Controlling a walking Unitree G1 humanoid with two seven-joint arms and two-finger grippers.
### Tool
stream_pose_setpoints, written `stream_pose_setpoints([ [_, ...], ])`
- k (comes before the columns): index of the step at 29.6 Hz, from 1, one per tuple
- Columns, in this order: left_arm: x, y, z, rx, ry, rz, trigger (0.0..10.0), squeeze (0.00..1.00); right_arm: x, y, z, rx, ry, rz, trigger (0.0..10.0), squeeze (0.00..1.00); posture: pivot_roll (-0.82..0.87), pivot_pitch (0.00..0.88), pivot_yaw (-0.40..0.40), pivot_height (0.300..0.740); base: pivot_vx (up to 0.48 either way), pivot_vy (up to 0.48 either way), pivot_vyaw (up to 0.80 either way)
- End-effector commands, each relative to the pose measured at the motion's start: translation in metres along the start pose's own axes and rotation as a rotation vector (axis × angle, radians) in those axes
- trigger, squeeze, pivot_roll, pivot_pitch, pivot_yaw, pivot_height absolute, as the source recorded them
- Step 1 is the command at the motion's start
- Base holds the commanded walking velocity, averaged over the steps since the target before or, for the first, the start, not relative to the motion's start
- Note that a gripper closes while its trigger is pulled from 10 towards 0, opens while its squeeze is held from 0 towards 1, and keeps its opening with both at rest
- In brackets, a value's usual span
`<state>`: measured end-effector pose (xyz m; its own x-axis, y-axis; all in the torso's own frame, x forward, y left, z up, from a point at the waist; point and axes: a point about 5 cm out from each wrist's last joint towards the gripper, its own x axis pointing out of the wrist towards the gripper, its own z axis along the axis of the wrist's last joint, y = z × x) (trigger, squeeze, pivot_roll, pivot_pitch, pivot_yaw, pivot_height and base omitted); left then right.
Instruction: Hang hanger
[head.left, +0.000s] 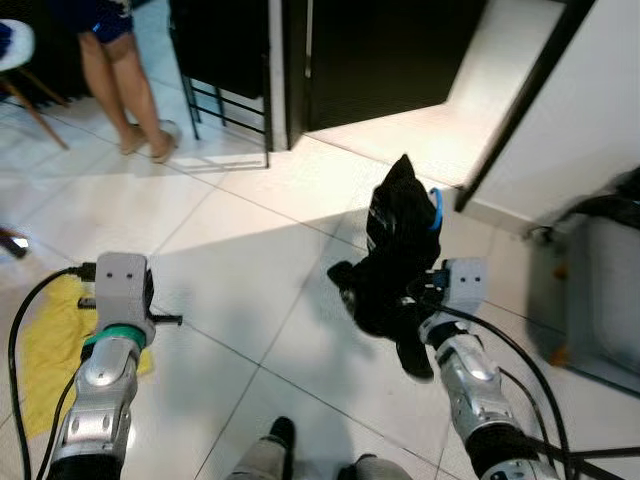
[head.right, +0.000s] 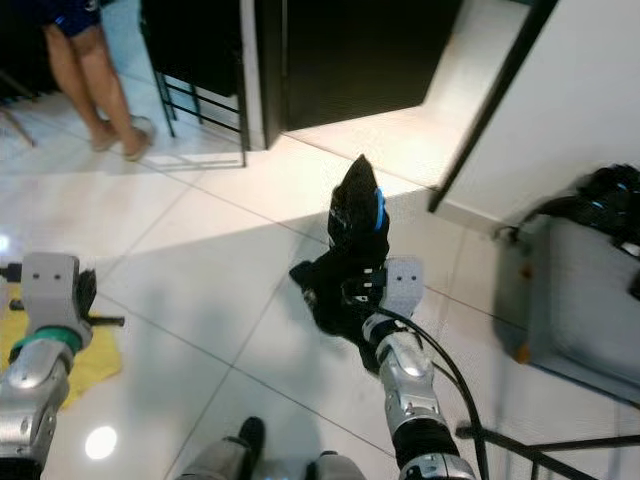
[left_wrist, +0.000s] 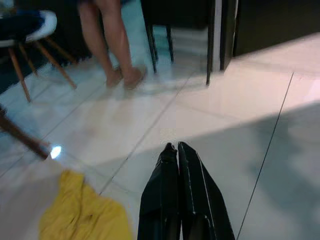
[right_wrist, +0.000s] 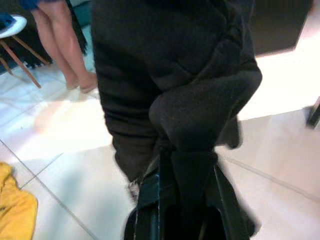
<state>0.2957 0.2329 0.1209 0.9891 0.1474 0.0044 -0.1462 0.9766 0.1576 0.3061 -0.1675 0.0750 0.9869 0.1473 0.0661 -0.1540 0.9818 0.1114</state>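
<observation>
White tile floor (head.left: 230, 250), right claw (right_wrist: 182, 210) gripping black garment (right_wrist: 170, 80), blue hanger (head.left: 437, 212).

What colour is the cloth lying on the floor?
Yellow; the cloth shows best in the left wrist view.

No legible text, labels, brands, numbers or signs on anything.

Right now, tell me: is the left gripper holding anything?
No. The left gripper has its fingers shut together on nothing, over the tiled floor near the yellow cloth.
</observation>
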Motion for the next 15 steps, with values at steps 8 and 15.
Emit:
stream_pose_setpoints([
  [8, 0.003, -0.005, 0.030, 0.008, -0.080, -0.078, 10.0, 0.00, 0.006, 0.028, 0.035, -0.051, -0.094, 0.248, 10.0, 0.00, 0.03, 0.057, 0.025, 0.740, 0.000, 0.000, 0.64],
  [15, -0.010, 0.008, 0.042, 0.082, -0.084, -0.259, 10.0, 0.00, -0.011, 0.027, 0.043, -0.146, 0.006, 0.543, 10.0, 0.00, 0.03, 0.077, 0.019, 0.740, 0.000, 0.000, 0.61],
])
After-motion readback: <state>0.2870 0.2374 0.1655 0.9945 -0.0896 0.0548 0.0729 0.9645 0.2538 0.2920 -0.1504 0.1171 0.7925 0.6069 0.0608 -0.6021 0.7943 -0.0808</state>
